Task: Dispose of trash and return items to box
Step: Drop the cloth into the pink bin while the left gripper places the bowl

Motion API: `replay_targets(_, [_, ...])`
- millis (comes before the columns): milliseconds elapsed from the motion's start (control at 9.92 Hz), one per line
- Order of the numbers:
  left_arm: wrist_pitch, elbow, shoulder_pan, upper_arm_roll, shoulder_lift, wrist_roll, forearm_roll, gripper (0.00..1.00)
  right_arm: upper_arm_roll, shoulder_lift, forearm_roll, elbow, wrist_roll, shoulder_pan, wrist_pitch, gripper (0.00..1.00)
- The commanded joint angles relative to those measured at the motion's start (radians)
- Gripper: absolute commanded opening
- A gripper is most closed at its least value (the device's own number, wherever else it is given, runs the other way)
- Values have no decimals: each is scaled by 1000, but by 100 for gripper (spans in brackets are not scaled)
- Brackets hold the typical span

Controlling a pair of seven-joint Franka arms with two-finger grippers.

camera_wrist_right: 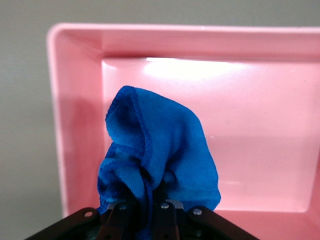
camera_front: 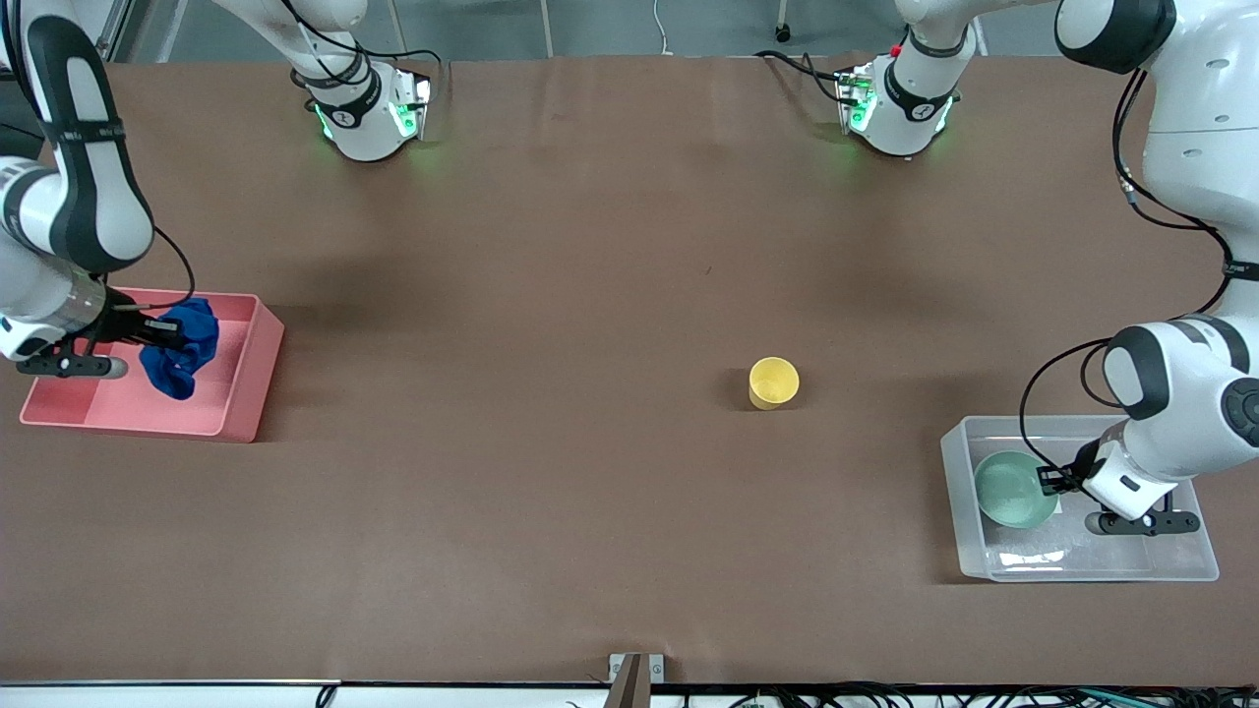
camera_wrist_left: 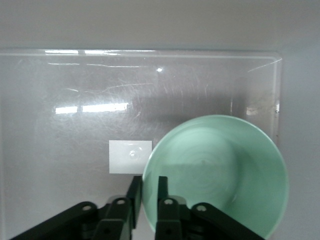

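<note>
Front view: right gripper (camera_front: 162, 334) fingers clench the cloth (camera_front: 182, 346) over the pink bin (camera_front: 251, 379); left gripper (camera_front: 1050, 480) fingers release the bowl (camera_front: 1011, 489) rim in the box (camera_front: 959, 462); cup (camera_front: 773, 382) on the counter (camera_front: 551, 295).

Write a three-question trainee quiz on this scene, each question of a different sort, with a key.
1. True or false: the yellow cup sits inside the clear box.
2. The right tool is shut on what? A) the blue cloth B) the green bowl C) the cup
3. Fill in: the left tool is releasing the bowl's ____ in the box.

Key: 1 false, it stands on the bare table; 2 A, over the pink bin; 3 rim.
</note>
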Motion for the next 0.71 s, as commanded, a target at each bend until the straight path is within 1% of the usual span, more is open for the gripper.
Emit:
replay_targets(0, [5,29,8,-4,20,31,16,93,16,45,-12,2,-10,-18,35,4])
replay_targets(101, [0,68,17,-7,10,60,19,100,18,56,-12,2,-10,-18,37,6])
replay_targets(202, [-15,69,6,-13,-31,57,18,100,16,58,-12,2,-10,-18,35,18])
replay_targets(303, [-67,69,-6,-23,-69,50,10,100,16,58,-12,2,-10,-20,31,51])
replay_targets(403, [-133,65,-21,-42,-110,13,12,100,16,55,-12,5,-8,-20,25,87])
replay_targets(504, [-217,51,-38,-70,-158,-66,12,100,18,45,-12,9,-7,-20,7,98])
replay_targets(605, [-259,27,-55,-91,-202,-163,15,100,18,29,-12,22,-5,-18,-35,100])
